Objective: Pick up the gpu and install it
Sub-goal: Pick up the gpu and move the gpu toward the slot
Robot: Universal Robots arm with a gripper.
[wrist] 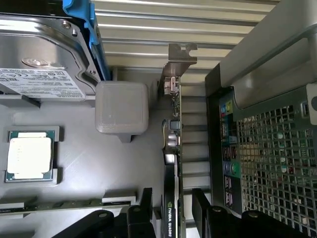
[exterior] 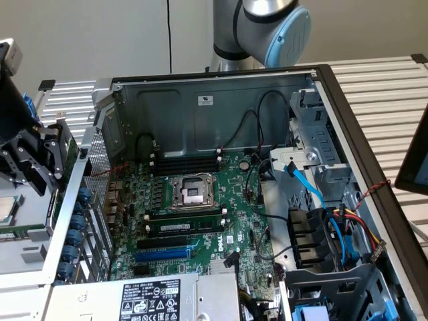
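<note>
gripper (wrist: 172, 192) is over the grey parts tray (wrist: 99, 163), outside the open pc case (exterior: 321, 120), at the exterior view's left. jaws apart, one black finger (wrist: 146, 203) on each side of the gpu (wrist: 173, 148). a gap shows on both sides, nothing clamped. can't tell if a pad grazes the card lower down.

gpu stands on its long edge in the tray, along the tray edge next to the case's rear panel (wrist: 272, 158). green board face is toward the case and black shroud toward the tray middle. silver end bracket (wrist: 178, 59) is at the end far from the gripper. not lifted, not in the case.

other stuff on the tray:
- grey block (wrist: 121, 106), just beside the gpu's bracket end
- hard drive (wrist: 39, 59) in a blue carrier (wrist: 81, 29), at the tray corner beyond the block
- loose cpu (wrist: 28, 157) in its own recess, well apart from the gpu
- a memory stick (wrist: 59, 204) standing on its long edge near the gripper-side edge

inside the case:
- green motherboard (exterior: 200, 207) lies flat, open cpu socket (exterior: 190, 192) near its middle
- blue expansion slot (exterior: 162, 254) sits bare near the board edge closest to the power supply (exterior: 150, 297)
- blue and black cables (exterior: 304, 184) run along the case's drive-bay side, at the exterior view's right

the case sits on a slatted table (exterior: 388, 87).
</note>
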